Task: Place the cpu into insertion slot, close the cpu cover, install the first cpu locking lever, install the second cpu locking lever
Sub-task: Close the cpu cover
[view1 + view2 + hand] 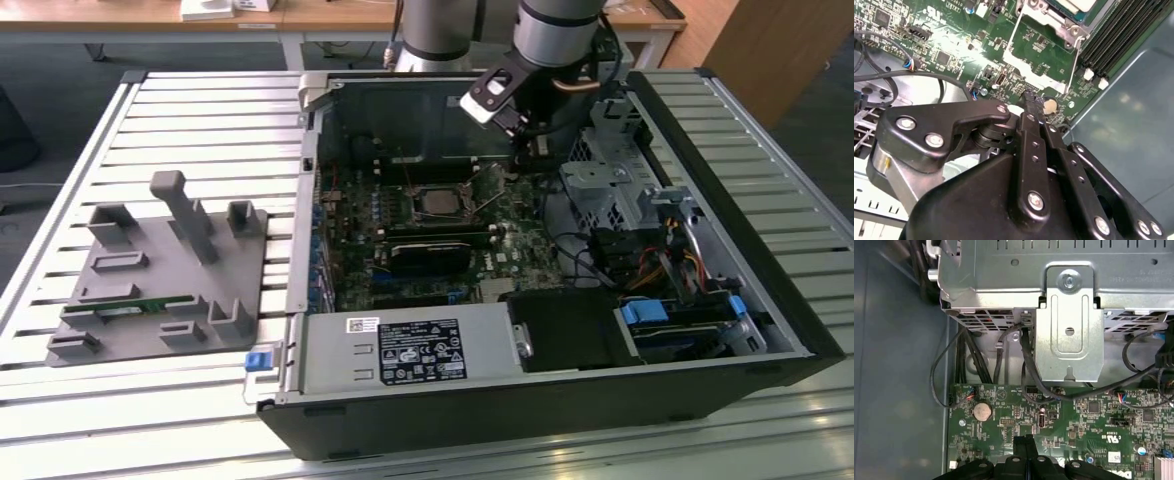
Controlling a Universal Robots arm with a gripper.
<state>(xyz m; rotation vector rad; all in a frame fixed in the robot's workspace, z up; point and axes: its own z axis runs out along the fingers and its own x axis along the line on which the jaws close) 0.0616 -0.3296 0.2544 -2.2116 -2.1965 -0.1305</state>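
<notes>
The gripper (1030, 96), fingers (1027, 125) pressed together on nothing, hangs low over the board (1079, 437) just at the exterior view's right of the slot (414, 190), where the cpu (438, 201) already lies, I think because one thin closed tip suits pushing the wire lever (1075, 57) beside it.

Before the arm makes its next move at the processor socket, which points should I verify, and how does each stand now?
1. cpu seated in insertion slot: ok.
2. cpu cover fully closed: cannot tell.
3. locking lever latched: cannot tell.
4. fingers empty: ok, shut on nothing.
5. fingers at a lever: not ok; they hang above the board by the coin battery.
6. black cables away from the slot: ok.
</notes>
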